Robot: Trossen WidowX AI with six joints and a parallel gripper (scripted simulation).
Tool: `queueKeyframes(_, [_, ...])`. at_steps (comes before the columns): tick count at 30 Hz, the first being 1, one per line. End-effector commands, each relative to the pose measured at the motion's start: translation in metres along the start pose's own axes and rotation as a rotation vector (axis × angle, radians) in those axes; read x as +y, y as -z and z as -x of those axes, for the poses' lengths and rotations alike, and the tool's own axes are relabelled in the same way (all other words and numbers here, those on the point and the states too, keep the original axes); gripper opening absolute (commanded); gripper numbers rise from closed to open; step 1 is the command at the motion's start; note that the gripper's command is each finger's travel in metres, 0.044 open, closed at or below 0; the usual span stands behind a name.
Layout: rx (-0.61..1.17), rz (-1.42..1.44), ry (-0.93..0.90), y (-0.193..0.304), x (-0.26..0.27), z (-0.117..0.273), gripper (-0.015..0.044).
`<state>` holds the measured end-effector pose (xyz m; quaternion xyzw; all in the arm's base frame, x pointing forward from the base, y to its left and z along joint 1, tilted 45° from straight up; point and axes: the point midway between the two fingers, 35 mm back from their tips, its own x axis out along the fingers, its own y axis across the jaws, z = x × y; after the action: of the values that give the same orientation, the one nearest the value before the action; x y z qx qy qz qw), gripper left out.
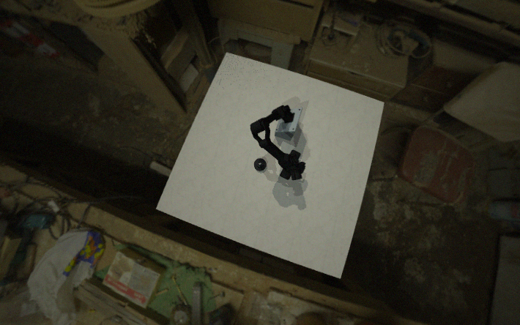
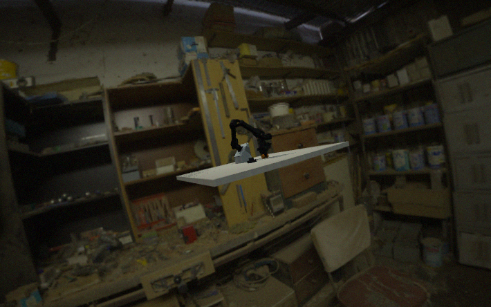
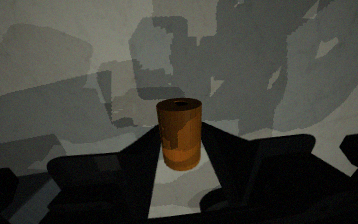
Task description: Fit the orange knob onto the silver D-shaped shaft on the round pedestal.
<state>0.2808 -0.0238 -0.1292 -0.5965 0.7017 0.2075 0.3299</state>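
The orange knob (image 3: 181, 137) (image 2: 265, 156) is between the two fingertips at or close to the table top. It lies on its side; in the wrist view its end face with a dark hole points up the picture, and the hole's flat side is not clear. My gripper (image 3: 179, 127) is shut on the knob, one black finger against each side. In the top view the arm hides the knob. The dark round pedestal (image 1: 260, 165) (image 2: 251, 160) stands beside the gripper, with the small silver shaft (image 1: 260, 164) at its centre. In the wrist view the pedestal is partly hidden by the right finger.
The arm's grey-blue mount (image 1: 288, 129) (image 2: 241, 155) stands on the white table (image 1: 237, 199) (image 2: 232, 174), behind the gripper and pedestal in the top view. The arm's shadows fall across the table around the knob.
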Motion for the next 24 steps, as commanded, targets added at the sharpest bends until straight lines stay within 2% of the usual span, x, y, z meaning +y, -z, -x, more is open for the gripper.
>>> queueKeyframes(1, [-0.006, -0.006, 0.008, -0.0013, -0.0026, 0.0105, 0.0180])
queueKeyframes(5, [-0.006, -0.029, 0.008, -0.0013, -0.0026, 0.0109, 0.0180])
queueKeyframes(19, [-0.008, -0.506, 0.006, -0.0013, -0.0026, 0.0109, 0.0180])
queueKeyframes(24, [-0.008, -0.530, 0.006, -0.0013, -0.0026, 0.0109, 0.0180])
